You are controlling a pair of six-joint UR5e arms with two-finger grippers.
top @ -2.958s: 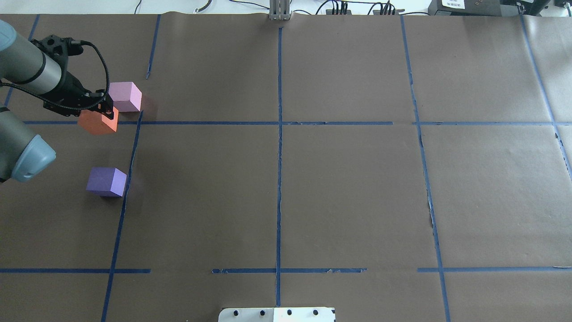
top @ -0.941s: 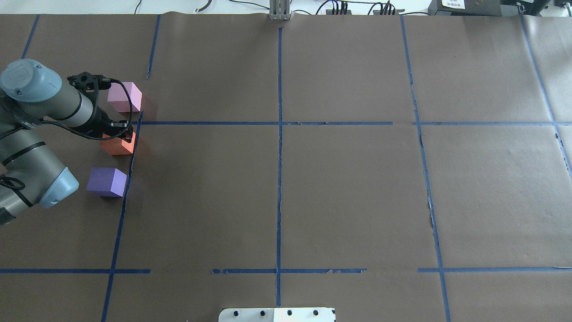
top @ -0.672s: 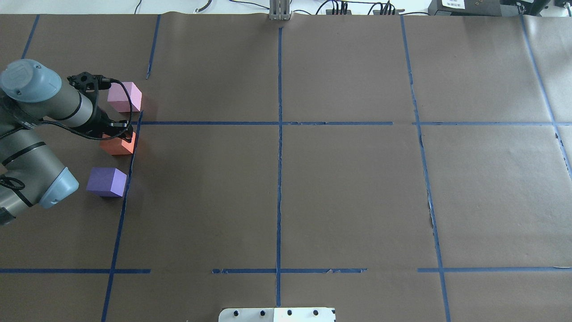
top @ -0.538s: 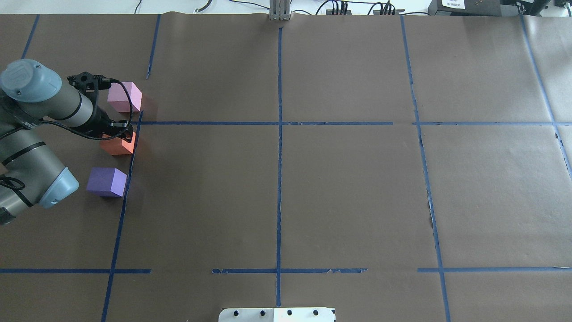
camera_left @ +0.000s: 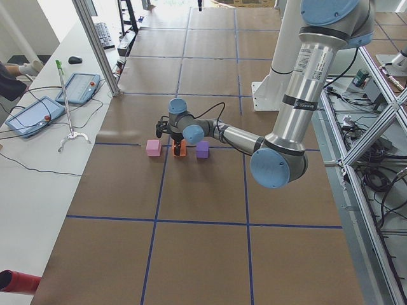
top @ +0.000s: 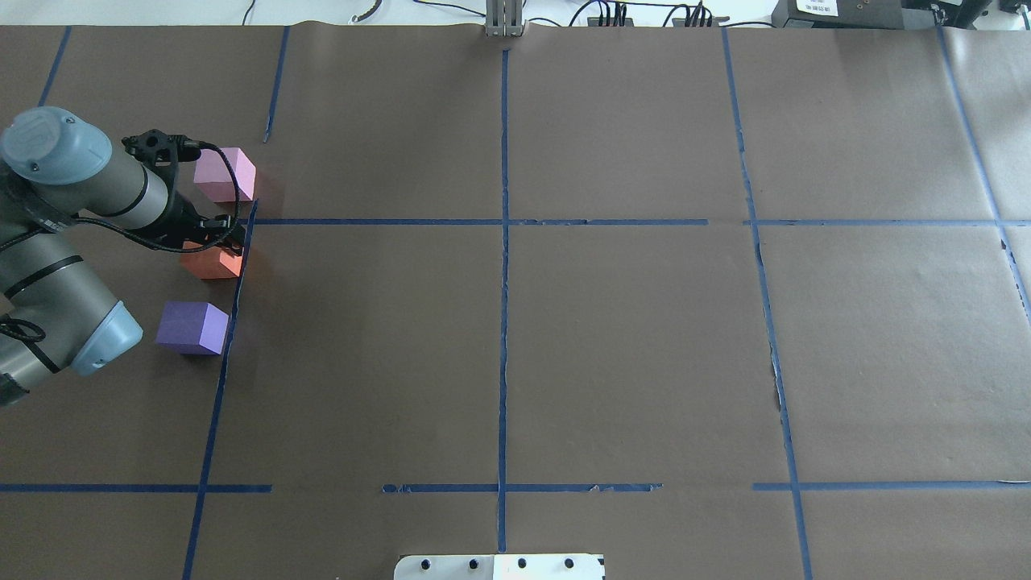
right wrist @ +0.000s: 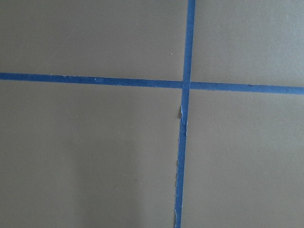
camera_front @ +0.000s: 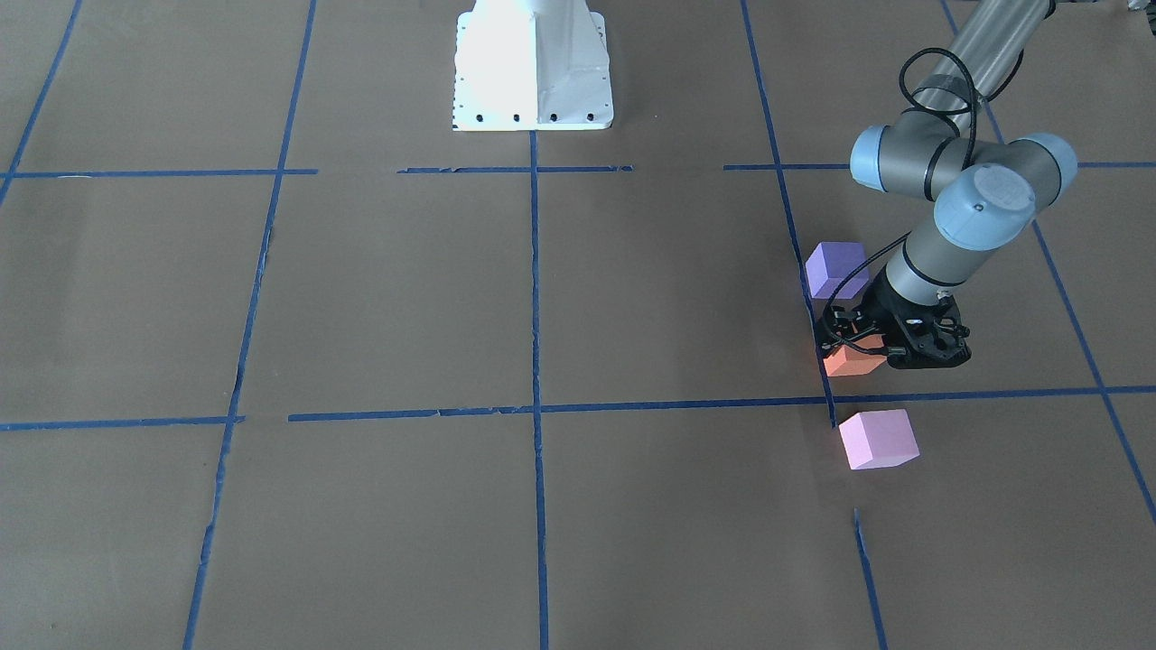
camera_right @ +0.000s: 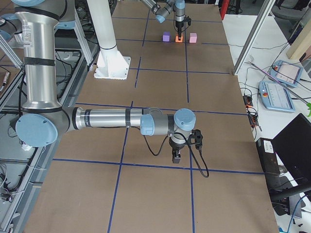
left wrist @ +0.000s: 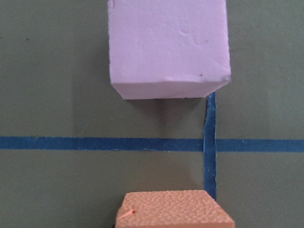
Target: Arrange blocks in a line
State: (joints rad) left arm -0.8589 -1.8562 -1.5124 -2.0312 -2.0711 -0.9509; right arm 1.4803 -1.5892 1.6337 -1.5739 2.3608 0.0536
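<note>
The orange block (camera_front: 849, 363) rests on the brown paper between the purple block (camera_front: 835, 269) and the light pink block (camera_front: 876, 439), in a rough row along a blue tape line. In the overhead view they are the orange (top: 208, 266), purple (top: 192, 326) and pink (top: 224, 173) blocks. My left gripper (camera_front: 853, 348) is low over the orange block, its fingers spread on either side of it. The left wrist view shows the pink block (left wrist: 166, 42) ahead and the orange block's top (left wrist: 173, 209) at the bottom edge. My right gripper (camera_right: 176, 158) hangs over bare paper far from the blocks; I cannot tell whether it is open.
The white robot base (camera_front: 533, 63) stands at the table's middle on the robot's side. Blue tape lines (top: 503, 242) divide the brown paper into a grid. Teach pendants (camera_left: 76, 89) lie on the white side table beyond the blocks.
The left arm carried the orange block from beside the pink block to between pink and purple and set it down. In the last half second its fingers have spread slightly.
</note>
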